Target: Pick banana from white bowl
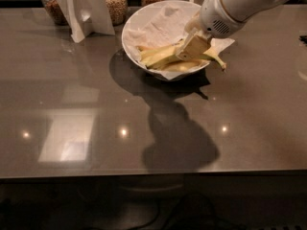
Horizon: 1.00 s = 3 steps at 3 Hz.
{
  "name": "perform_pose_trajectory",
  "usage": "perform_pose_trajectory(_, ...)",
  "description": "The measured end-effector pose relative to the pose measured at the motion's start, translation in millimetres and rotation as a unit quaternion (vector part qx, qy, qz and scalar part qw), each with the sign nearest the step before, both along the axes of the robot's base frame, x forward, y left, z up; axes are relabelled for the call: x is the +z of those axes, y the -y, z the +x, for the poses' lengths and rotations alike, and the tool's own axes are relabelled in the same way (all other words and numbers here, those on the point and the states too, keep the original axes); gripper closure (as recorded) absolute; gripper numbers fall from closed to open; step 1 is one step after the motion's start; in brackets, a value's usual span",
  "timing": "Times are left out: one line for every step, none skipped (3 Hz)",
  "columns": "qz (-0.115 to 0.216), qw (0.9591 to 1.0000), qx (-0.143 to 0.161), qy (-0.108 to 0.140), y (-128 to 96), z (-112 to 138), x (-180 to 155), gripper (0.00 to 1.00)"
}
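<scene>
The white bowl (130, 32) stands at the back middle of the grey table, lined with crumpled white paper towel (158, 25). A yellow banana (160, 56) lies in the bowl's near half, one end (218, 61) sticking out over the right rim. My gripper (193, 48) reaches down from the upper right on a white arm (230, 8). It sits inside the bowl's right side, right at the banana's right half and covering part of it.
Glass jars of grain (115, 4) stand behind the bowl along the table's far edge. A white folded card stand (84, 8) is left of the bowl. A small dark object (303, 39) is at the right edge. The glossy table (72, 104) reflects lights.
</scene>
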State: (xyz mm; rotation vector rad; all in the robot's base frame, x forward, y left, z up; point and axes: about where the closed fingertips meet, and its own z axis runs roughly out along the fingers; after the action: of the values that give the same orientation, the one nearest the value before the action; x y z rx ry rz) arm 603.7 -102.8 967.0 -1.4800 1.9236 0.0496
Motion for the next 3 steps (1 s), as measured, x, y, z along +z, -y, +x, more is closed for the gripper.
perform_pose_trajectory(-0.003,0.9999,-0.011,0.001,0,11,-9,0.53)
perform_pose_trajectory(-0.002,0.9998,-0.018,-0.004,1,21,-19,0.5)
perform_pose_trajectory(0.001,0.9996,-0.023,-0.017,1,36,-34,0.41)
